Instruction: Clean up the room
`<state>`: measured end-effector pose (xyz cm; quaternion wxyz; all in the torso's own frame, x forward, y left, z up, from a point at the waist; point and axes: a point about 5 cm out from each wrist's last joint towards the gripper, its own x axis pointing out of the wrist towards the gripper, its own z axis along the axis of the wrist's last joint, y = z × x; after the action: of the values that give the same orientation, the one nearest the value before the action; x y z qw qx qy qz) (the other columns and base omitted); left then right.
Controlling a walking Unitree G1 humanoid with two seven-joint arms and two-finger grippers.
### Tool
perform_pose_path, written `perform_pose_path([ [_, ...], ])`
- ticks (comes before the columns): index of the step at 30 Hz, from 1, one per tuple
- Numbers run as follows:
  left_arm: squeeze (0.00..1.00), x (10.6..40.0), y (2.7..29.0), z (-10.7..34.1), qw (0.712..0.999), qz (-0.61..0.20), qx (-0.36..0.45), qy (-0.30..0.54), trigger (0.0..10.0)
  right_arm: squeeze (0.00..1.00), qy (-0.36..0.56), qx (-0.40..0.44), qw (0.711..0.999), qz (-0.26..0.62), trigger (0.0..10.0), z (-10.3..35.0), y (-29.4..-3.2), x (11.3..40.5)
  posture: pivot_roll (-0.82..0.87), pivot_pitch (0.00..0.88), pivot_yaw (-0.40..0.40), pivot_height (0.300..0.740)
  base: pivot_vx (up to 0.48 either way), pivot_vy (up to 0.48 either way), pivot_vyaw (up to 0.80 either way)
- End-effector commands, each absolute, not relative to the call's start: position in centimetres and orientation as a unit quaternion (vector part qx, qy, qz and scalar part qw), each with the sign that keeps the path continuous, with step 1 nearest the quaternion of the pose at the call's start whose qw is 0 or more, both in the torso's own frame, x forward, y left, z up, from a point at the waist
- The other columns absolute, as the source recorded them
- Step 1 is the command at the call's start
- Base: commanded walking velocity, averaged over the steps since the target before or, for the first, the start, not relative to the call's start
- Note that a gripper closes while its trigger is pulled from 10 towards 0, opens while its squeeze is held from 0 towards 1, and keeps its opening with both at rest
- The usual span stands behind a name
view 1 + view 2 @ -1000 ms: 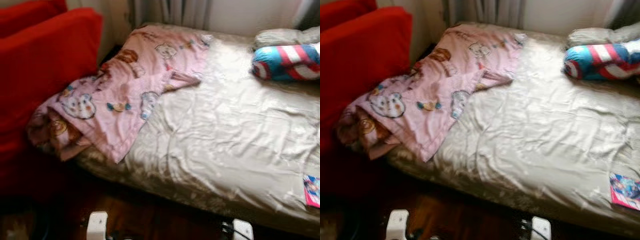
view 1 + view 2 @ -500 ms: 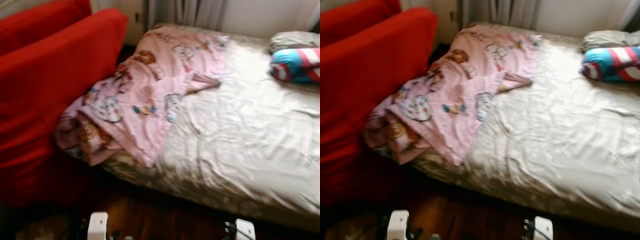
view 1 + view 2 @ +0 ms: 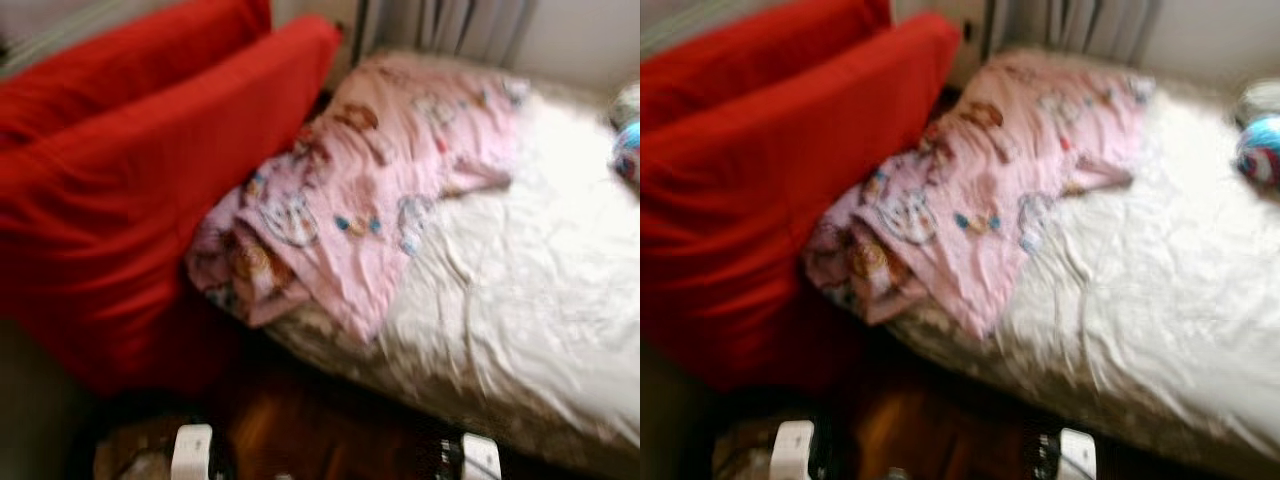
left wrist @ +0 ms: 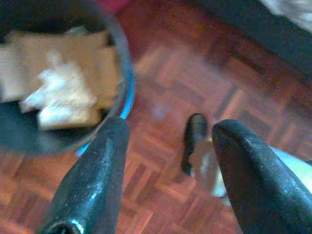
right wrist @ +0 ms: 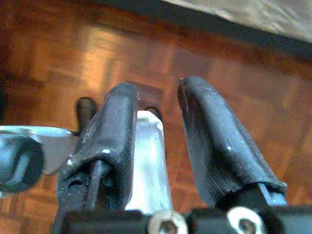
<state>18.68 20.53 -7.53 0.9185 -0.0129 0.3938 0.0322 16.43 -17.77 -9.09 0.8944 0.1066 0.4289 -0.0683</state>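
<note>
Compared with a second ago, the head camera has turned to the robot's left: the red sofa cushions now take much more of the eye views, while the bed with the pale satin cover has slid to the right and the striped blue and red pillow is nearly cut off at the edge. Both eye views are blurred.

On the bed, the pink cartoon blanket lies crumpled over the near left corner, and one end of it hangs down against the cushions. Behind the bed is a grey curtain.

From the wrist views comes what the head camera does not give. Below the left gripper is the parquet floor and a round bin with a blue rim, with brown paper and white scraps inside; its fingers are spread apart and hold nothing. Between them, lower down, is the robot's foot. At the right gripper there is a narrow gap between the fingers, also with nothing inside, above the floor beside the dark edge of the bed.
</note>
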Motion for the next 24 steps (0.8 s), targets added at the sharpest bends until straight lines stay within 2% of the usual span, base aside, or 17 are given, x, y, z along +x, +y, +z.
perform_pose_path([
  [1, 0.00, 17.04, 20.42, -8.40, 0.906, 0.039, -0.023, 0.421, 10.0, 0.00, 0.442, 0.108, 0.887, -0.075, 10.0, -9.51, -18.03, 15.41, 0.11, 0.154, -0.022, 0.740, 0.000, 0.000, 0.80],
  [9, 0.00, 17.02, 20.40, -8.42, 0.906, 0.039, -0.023, 0.421, 10.0, 0.00, 0.441, 0.111, 0.887, -0.078, 10.0, -9.51, -18.04, 15.39, 0.11, 0.153, -0.024, 0.740, 0.000, 0.000, 0.76],
  [24, 0.00, 17.04, 20.31, -8.43, 0.906, 0.041, -0.029, 0.421, 10.0, 0.00, 0.434, 0.116, 0.889, -0.092, 10.0, -9.44, -18.25, 15.44, 0.11, 0.175, -0.033, 0.740, 0.000, 0.000, 0.00],
])
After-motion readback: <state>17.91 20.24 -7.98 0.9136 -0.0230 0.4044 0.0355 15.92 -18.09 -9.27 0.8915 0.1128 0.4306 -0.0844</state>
